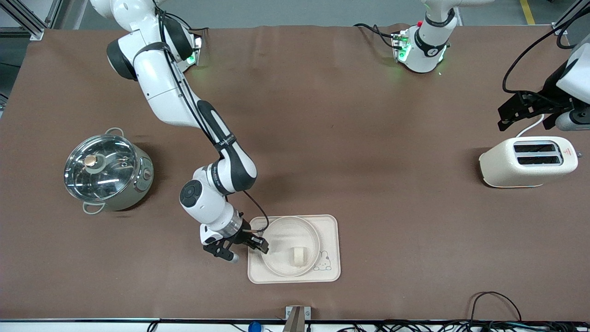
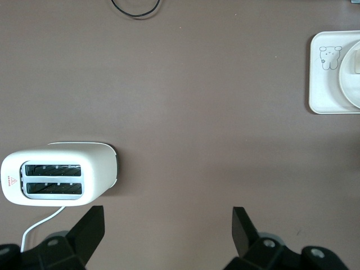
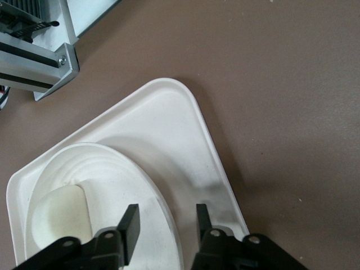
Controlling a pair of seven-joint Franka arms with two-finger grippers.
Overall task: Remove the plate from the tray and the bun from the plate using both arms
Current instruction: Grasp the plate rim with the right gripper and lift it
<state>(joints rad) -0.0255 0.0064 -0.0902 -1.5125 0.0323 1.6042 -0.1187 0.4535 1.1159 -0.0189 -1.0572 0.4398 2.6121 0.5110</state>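
Observation:
The round cream-white plate (image 1: 281, 234) lies on the rectangular tray (image 1: 330, 235) near the front camera's edge. The small pale bun (image 1: 298, 256) lies in the plate. My right gripper (image 1: 262, 245) is open at the plate's edge toward the right arm's end. One finger is over the plate's inside and the other over the tray, with the rim between them. The right wrist view shows the gripper (image 3: 167, 216), plate (image 3: 129, 185), bun (image 3: 59, 216) and tray (image 3: 169, 124). My left gripper (image 1: 507, 117) is open and empty, waiting over the table beside the toaster; its wrist view (image 2: 169, 216) shows bare table between the fingers.
A white toaster (image 1: 528, 161) stands at the left arm's end, also in the left wrist view (image 2: 56, 177). A lidded steel pot (image 1: 106, 170) stands at the right arm's end. The left wrist view also shows the tray (image 2: 320, 84). Cables (image 1: 495, 299) run along the front edge.

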